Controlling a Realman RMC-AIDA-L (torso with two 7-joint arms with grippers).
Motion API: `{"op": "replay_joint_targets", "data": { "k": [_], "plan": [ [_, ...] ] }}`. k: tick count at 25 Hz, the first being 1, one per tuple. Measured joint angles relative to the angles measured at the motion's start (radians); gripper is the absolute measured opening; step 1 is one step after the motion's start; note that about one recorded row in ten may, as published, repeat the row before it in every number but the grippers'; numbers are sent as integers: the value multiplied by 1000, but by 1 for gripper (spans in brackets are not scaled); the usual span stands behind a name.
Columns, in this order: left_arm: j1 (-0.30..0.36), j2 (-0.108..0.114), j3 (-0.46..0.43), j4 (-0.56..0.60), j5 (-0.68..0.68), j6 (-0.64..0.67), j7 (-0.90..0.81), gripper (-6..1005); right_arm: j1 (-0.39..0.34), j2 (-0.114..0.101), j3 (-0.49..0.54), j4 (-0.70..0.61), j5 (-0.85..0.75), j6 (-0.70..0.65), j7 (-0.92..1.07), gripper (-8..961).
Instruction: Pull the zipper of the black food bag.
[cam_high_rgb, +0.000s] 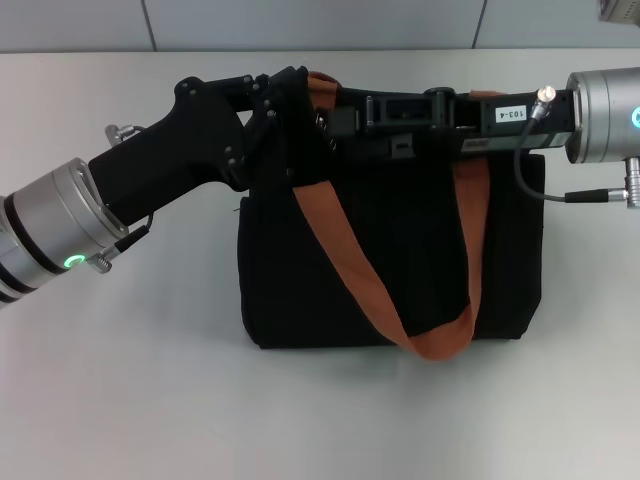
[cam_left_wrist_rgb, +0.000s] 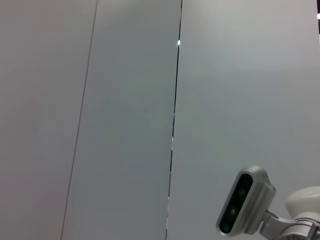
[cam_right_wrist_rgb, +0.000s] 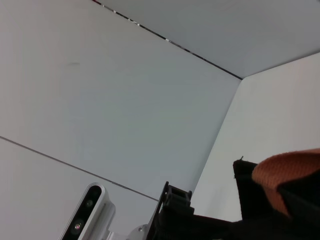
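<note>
The large squarish black fabric food bag (cam_high_rgb: 400, 260) lies on the plain white counter (cam_high_rgb: 150, 400), its bottom edge nearest the robot and its top edge at the far side. One orange-brown webbing handle (cam_high_rgb: 380, 290) drapes over the bag's front face, running from the top left corner down to a loop at the bag's bottom edge and back up to the top right part. In the right wrist view a patch of the same orange webbing (cam_right_wrist_rgb: 285, 167) shows over the black fabric (cam_right_wrist_rgb: 250, 195).

The left gripper (cam_high_rgb: 285, 95), black with a silver wrist ring lit green, reaches in from the near left of the bag and meets its top left corner, where its fingers press into the black fabric beside the handle's upper end. Black on black, those fingers are clamped on the cloth.

The right gripper (cam_high_rgb: 375, 112), on a silver cylindrical wrist with a grey cable, lies along the bag's top edge from the right, its black fingers pointing toward the left corner. Their state cannot be told. The small silver zipper pull cannot be made out; the top edge where the track runs is covered by this gripper.

Beyond the bag the counter ends at a pale panelled wall (cam_high_rgb: 320, 22). The left wrist view shows only that wall (cam_left_wrist_rgb: 100, 120) and the robot's right wrist camera (cam_left_wrist_rgb: 245, 200).
</note>
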Motion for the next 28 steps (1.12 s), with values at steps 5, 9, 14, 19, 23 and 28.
{"op": "replay_joint_targets", "data": {
  "k": [5, 9, 14, 19, 23, 28],
  "plan": [
    [-2, 0, 0, -4, -6, -2, 1, 23, -1, 3, 1, 0, 2, 2, -9, 803],
    [-3, 0, 0, -6, -7, -3, 4, 23, -2, 3, -6, 0, -3, 24, -9, 800],
    [-6, 0, 0, -8, -7, -4, 4, 23, 1, 6, -24, 7, -4, 52, -8, 668],
    [-9, 0, 0, -9, -8, -4, 4, 24, 3, 16, -25, 1, -4, 59, -31, 448],
    [-10, 0, 0, -9, -9, -4, 4, 24, 5, 17, -25, -2, -4, 55, -93, 339],
    [-10, 0, 0, -9, -11, -4, 3, 24, 3, 17, -25, -23, -7, 49, -184, 331]
  ]
}}
